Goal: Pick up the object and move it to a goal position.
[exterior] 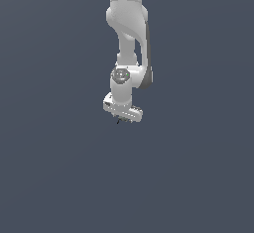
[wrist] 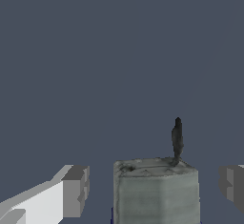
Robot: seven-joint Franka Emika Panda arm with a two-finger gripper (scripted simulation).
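Grey finger pads (wrist: 76,189) spread wide on the claw (wrist: 155,189), one on either side of the object (wrist: 156,189) and both clear of it, with open gaps to the block's flanks. Nothing gripped. Between the pads, in the wrist view: a pale grey-green block with a mottled, slightly worn surface, flat on top, and a thin dark stick (wrist: 177,139) rising upright from near one edge of that top. White finger body behind one pad; only the grey tip of the other in frame. Beyond the block, nothing but flat slate-blue ground (wrist: 119,51), evenly lit, without seams or marks. From the exterior view: white claw (exterior: 122,119) pointing down at the end of the white arm (exterior: 127,38), tilted a little, lower edge slanting toward the exterior view's right. Just under it, a tiny dark speck with a short black sliver, the object (exterior: 118,121), nearly hidden beneath the fingers and too small to read in any detail. Cannot tell from this view whether resting on the ground or raised off it. Arm hanging from the upper edge of the frame, elbow bulging toward the exterior view's right, dark trim along that side, a round grey joint cap (exterior: 121,75) facing the camera above the wrist. Same slate-blue ground (exterior: 54,167) all around.
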